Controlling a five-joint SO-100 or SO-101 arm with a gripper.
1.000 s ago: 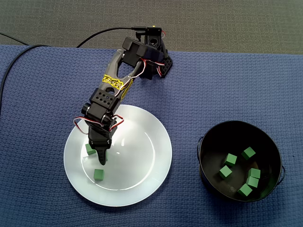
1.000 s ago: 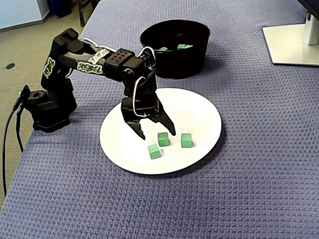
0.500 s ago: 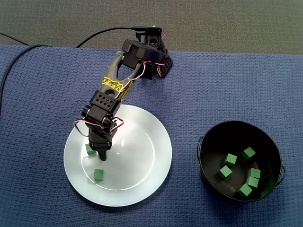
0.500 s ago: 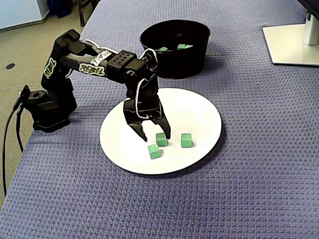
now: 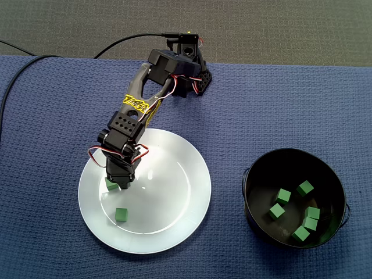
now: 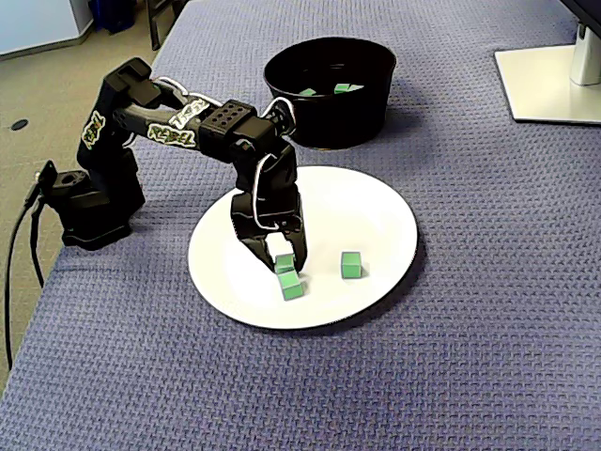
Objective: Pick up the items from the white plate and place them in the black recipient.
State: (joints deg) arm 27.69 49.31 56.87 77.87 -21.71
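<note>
Arm [image 5: 139, 104] reaching down over the white plate [image 5: 195, 174] on the blue-covered tabletop [image 5: 46, 116].
The hand [image 5: 123, 187] is hanging low over the plate's left part, with a green cube [image 5: 109, 185] peeking out at its left edge and a second cube [image 5: 121, 214] lying apart below it. To the right, well apart from the plate, the black bowl [image 5: 251, 174] is holding six loose cubes [image 5: 283, 196].

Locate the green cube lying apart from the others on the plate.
In a fixed view, the lone green cube sits on the white plate, right of the gripper and two other cubes.
</note>
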